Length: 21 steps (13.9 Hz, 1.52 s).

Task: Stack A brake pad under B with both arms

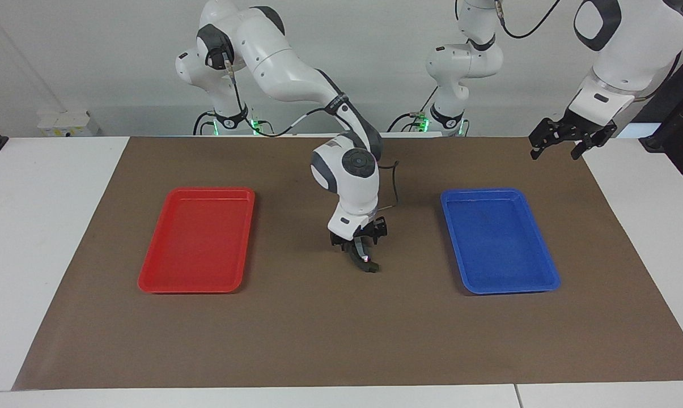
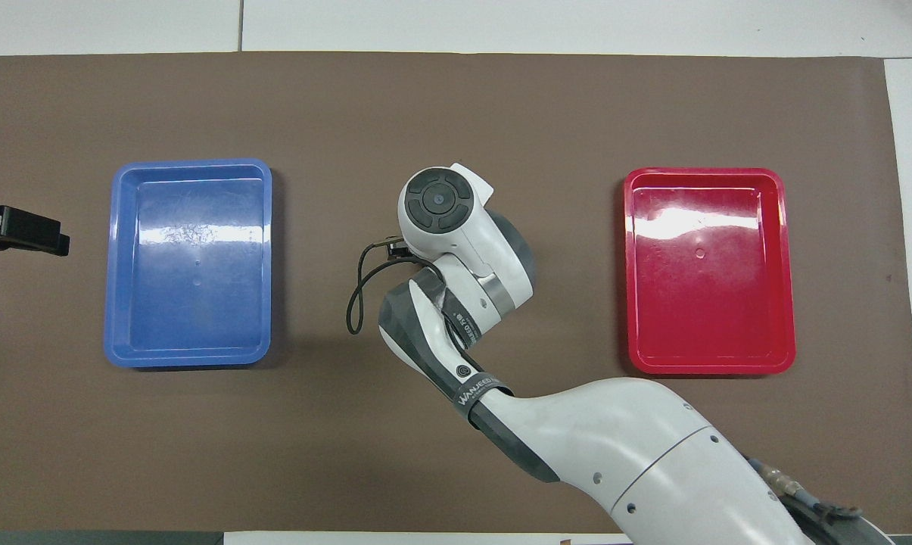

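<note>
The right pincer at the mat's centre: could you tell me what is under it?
Under the right pincer sits B, the curved dark piece with a light stripe, on the brown mat. Whether anything lies beneath B is hidden; overhead, the arm covers it.

Bright, even light falls from above. White glare patches sit on the glossy red plastic tray (image 2: 709,269) and the glossy blue plastic tray (image 2: 189,261); shadows are soft and short. Both views are sharp.

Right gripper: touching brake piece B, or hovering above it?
Hovering above it. In the facing view the right gripper is above the mat with its fingers open over B. In the overhead view the arm hides B.
</note>
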Tool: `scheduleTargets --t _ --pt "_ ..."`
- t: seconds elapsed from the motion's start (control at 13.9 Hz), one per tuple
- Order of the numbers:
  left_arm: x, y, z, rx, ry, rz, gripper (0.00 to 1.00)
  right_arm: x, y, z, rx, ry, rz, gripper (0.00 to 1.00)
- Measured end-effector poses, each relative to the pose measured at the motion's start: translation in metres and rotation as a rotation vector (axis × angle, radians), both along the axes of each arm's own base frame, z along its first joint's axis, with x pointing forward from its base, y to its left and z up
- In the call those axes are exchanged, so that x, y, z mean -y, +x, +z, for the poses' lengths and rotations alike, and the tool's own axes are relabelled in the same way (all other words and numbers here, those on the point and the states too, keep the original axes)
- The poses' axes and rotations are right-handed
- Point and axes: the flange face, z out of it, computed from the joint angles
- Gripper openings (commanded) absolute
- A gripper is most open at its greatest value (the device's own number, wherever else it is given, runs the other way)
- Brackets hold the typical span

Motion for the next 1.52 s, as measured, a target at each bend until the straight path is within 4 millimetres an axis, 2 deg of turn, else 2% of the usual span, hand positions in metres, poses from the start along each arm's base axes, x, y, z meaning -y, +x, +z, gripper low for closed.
scheduleTargets --t 0.14,0.43,0.72,0.87,1.01,1.23,1.52 --pt "0.000 0.000 0.000 0.000 0.000 0.001 1.00 0.036 0.018 0.043 0.023 0.004 -0.055 1.00" --pt "-0.004 0.000 0.000 0.000 0.000 0.008 1.00 0.153 0.057 0.127 0.077 -0.018 -0.205 1.00" --pt "-0.012 0.000 0.000 0.000 -0.001 0.022 1.00 0.257 0.067 0.181 0.084 -0.071 -0.289 1.00" --pt "-0.012 0.000 0.000 0.000 -0.001 0.023 1.00 0.303 0.062 0.203 0.064 -0.089 -0.292 1.00" --pt "-0.012 0.000 0.000 0.000 -0.001 0.023 1.00 0.339 0.050 0.223 0.020 -0.107 -0.306 1.00" --pt "-0.013 0.000 0.000 -0.001 -0.001 0.023 1.00 0.381 0.023 0.245 -0.066 -0.130 -0.314 1.00" --pt "-0.013 0.000 0.000 -0.001 -0.001 0.023 1.00 0.428 -0.027 0.268 -0.089 -0.128 -0.342 1.00"
